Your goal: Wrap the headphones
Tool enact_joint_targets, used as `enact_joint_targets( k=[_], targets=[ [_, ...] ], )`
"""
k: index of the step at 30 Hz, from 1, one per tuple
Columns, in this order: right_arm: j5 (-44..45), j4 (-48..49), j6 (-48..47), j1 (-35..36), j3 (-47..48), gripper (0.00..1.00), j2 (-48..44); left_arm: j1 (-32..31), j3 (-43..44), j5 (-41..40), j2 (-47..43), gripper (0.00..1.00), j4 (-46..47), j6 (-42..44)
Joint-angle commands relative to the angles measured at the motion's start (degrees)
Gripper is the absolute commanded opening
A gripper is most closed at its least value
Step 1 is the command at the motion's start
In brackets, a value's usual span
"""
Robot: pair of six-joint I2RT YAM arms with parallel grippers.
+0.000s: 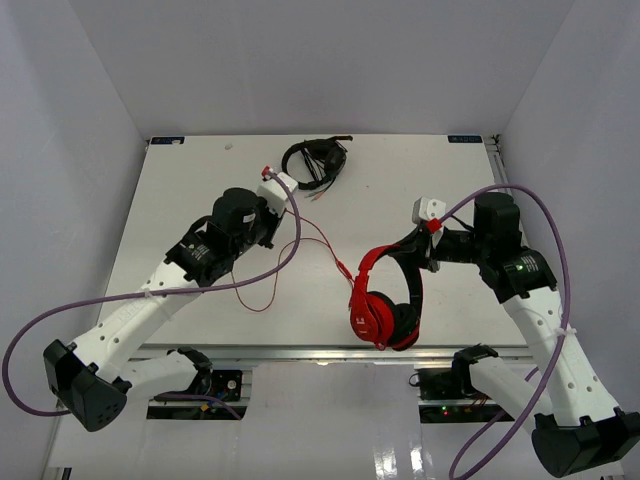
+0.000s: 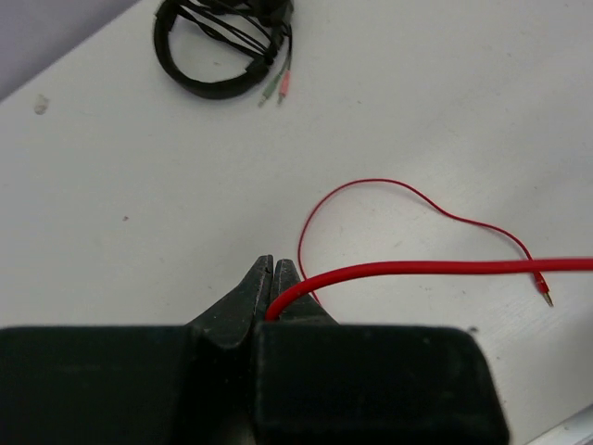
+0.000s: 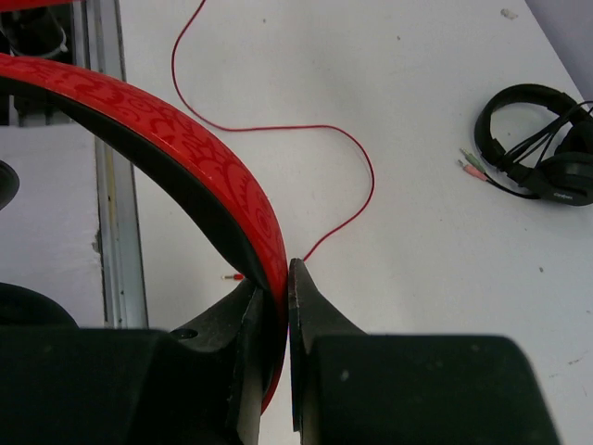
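The red headphones point(image 1: 378, 305) hang at the table's front right, earcups low and headband point(image 1: 372, 262) up. My right gripper point(image 1: 408, 252) is shut on the black-lined red headband point(image 3: 185, 139), with the jaws pinched on it point(image 3: 278, 283). My left gripper point(image 1: 287, 203) is at the middle left, shut on the thin red cable point(image 2: 417, 268), which comes out between the closed fingers point(image 2: 273, 278). The cable runs across the table point(image 1: 320, 240) to the headphones, with a loose loop point(image 1: 255, 300). Its plug point(image 2: 545, 295) lies on the table.
All-black headphones with a bundled cable point(image 1: 313, 160) lie at the back middle, also in the left wrist view point(image 2: 222, 46) and the right wrist view point(image 3: 542, 153). The metal front rail point(image 3: 111, 185) runs along the table's near edge. White walls enclose the table.
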Motion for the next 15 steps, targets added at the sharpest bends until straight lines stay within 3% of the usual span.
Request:
enact_joint_targets(
  k=[1, 8, 15],
  targets=[
    [-7.78, 5.38, 15.12, -1.52, 6.77, 0.08, 1.64, 0.26, -6.65, 8.37, -1.44, 0.0, 10.57, -5.62],
    [-10.44, 16.79, 34.35, -3.5, 8.87, 0.08, 4.8, 0.29, -16.19, 17.27, -0.97, 0.0, 26.19, -13.96],
    [-4.06, 19.07, 41.32, -4.76, 14.13, 0.08, 6.84, 0.26, -21.73, 20.06, 1.31, 0.0, 35.16, -17.26]
  ],
)
